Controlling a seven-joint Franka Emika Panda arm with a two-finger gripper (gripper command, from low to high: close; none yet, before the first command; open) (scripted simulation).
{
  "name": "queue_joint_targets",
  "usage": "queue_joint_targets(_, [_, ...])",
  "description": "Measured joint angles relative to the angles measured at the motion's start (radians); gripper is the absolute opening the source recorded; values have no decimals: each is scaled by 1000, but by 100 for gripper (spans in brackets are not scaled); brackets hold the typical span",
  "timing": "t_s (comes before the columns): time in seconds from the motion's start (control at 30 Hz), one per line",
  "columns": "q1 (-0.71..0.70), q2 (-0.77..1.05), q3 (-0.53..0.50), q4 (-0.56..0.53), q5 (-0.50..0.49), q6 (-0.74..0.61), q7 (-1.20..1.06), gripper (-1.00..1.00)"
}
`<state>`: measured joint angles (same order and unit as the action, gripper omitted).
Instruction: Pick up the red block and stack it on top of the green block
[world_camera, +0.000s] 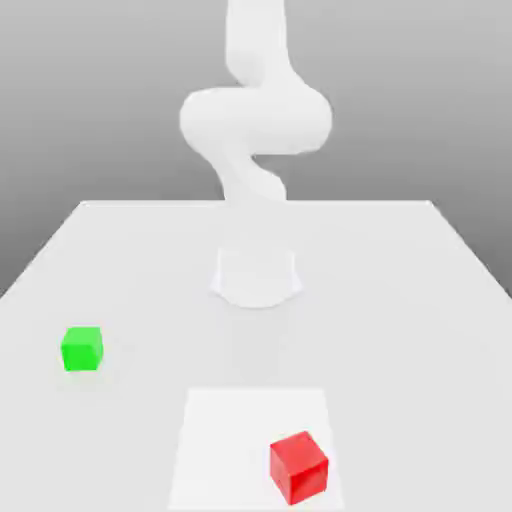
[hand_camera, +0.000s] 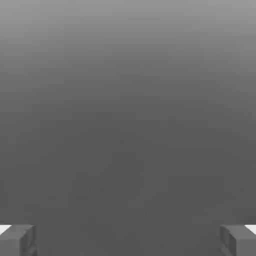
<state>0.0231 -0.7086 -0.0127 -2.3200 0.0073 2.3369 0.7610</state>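
Note:
The red block (world_camera: 298, 466) rests on the white table (world_camera: 400, 300) near its front edge, a little toward the exterior view's right. On the exterior view's left sits the green block (world_camera: 82, 348), farther back and well apart from the red one. In the hand view my gripper (hand_camera: 128, 240) is open, its two grey fingertips (hand_camera: 17, 240) standing wide apart with nothing between them against a plain grey background. Both blocks lie free on the table, with nothing touching them.
The white arm (world_camera: 255, 115) rises from its round base (world_camera: 256, 275) at the table's middle and curves up out of the picture. A paler square patch (world_camera: 225, 440) marks the table surface under the red block.

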Motion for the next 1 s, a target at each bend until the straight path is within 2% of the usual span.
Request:
queue_joint_targets(0.5, [101, 551, -36, -120, 47, 222, -237, 0])
queue_joint_targets(0.77, [123, 839, -26, -184, 22, 340, -327, 0])
queue_joint_targets(0.97, [117, 1056, -15, -170, 24, 500, -347, 0])
queue_joint_targets(1.0, [116, 1075, -14, -167, 25, 517, -349, -100])
